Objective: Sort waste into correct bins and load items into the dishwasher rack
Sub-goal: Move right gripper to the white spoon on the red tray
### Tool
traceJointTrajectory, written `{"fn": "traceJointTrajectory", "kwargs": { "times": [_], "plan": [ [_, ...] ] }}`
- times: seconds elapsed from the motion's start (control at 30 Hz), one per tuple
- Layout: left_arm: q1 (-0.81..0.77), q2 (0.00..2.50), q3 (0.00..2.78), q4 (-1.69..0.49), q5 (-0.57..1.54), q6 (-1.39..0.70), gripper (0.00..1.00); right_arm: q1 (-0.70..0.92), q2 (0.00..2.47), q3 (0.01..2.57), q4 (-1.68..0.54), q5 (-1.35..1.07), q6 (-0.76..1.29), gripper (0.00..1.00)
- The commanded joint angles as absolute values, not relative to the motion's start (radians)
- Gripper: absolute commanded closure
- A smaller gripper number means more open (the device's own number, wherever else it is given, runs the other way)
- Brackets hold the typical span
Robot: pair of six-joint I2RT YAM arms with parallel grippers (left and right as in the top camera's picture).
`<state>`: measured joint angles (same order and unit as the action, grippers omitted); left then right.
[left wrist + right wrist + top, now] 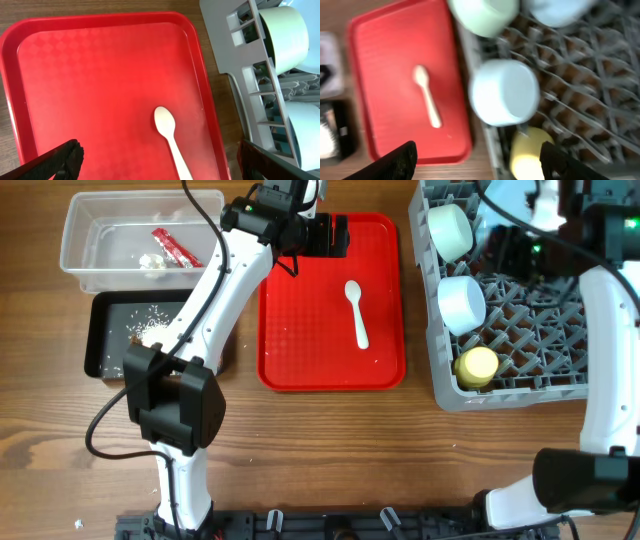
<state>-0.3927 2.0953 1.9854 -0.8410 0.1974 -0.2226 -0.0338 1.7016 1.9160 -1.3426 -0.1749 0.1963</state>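
A white spoon (356, 310) lies alone on the red tray (300, 340). My left gripper (325, 235) hovers open and empty over the tray's far end, and the spoon (167, 130) lies between its fingers' line (157, 152). The grey rack (540, 330) holds a pale green bowl (450, 230), a pale blue bowl (462, 302) and a yellow cup (477, 366). A pale blue plate (505, 195) shows partly behind my right arm. My right gripper (505, 250) hangs open and empty above the rack (477, 155). No carrot is in view.
The clear tub (80, 240) at the far left holds the red wrapper (175, 248) and a white scrap (152, 263). The black tray (100, 330) in front of it holds rice (155, 330). The right wrist view is blurred.
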Motion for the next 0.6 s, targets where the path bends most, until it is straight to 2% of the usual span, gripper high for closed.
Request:
{"fn": "traceJointTrajectory", "kwargs": {
  "times": [0.0,0.27,0.57],
  "plan": [
    [-0.397,2.091,1.997,-0.839,0.186,-0.217,0.00,0.069,1.730,1.922,-1.274,-0.252,0.187,0.20],
    [-0.370,2.080,1.998,-0.844,0.182,-0.227,0.00,0.219,1.905,1.922,-1.124,-0.227,0.276,0.25],
    [-0.161,2.043,1.998,-0.955,0.221,-0.503,0.00,0.329,2.112,1.922,-1.002,-0.187,0.360,0.31]
  ]
}}
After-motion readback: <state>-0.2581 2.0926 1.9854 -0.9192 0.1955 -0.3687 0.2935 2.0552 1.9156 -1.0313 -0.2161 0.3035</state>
